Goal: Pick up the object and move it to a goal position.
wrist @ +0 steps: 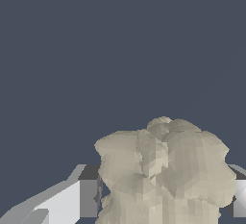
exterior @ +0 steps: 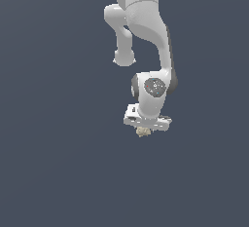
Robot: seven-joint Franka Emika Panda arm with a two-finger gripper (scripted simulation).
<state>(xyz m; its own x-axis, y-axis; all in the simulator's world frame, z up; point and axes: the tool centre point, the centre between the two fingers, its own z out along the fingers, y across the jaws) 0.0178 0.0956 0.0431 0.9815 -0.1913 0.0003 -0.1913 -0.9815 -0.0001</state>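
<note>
a lumpy, rock-like beige clump (wrist: 163,175), faceted and bumpy, is seen wedged between the smooth white fingers (wrist: 72,201) in the wrist view. the gripper (exterior: 144,130) is closed onto it, under the glossy white arm (exterior: 146,21).

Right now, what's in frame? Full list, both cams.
rock-like clump: one, beige-tan, between the gripper fingers; in the exterior view it shows just under the gripper.
floor: one, flat dark slate blue, fills the background in both views.
arm: one, white with dark joints, comes down from the top of the exterior view.
gripper: one, white, fingers on both sides of the clump, apparently closed on it.
</note>
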